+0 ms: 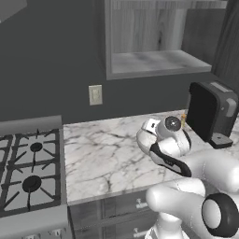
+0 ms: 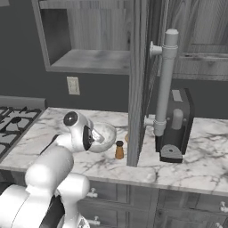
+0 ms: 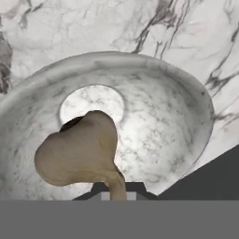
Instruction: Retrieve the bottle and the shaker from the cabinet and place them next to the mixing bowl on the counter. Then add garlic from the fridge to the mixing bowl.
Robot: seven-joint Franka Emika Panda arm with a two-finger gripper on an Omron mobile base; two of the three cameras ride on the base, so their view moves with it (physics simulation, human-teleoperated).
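Gripper (image 3: 116,196) pinches garlic (image 3: 81,154) by stem, poised directly above mixing bowl (image 3: 177,121) for clean drop. Shaker (image 2: 119,150) stands on marble counter (image 2: 196,164) just beside bowl; cabinet (image 2: 89,60) niche bare.

A home kitchen is showing here: a gas stove (image 1: 30,172) is sitting just left of the marble surface (image 1: 102,154), a grey wood-grain cabinet (image 1: 156,42) is hanging above it, and drawers (image 2: 178,209) are running beneath it.
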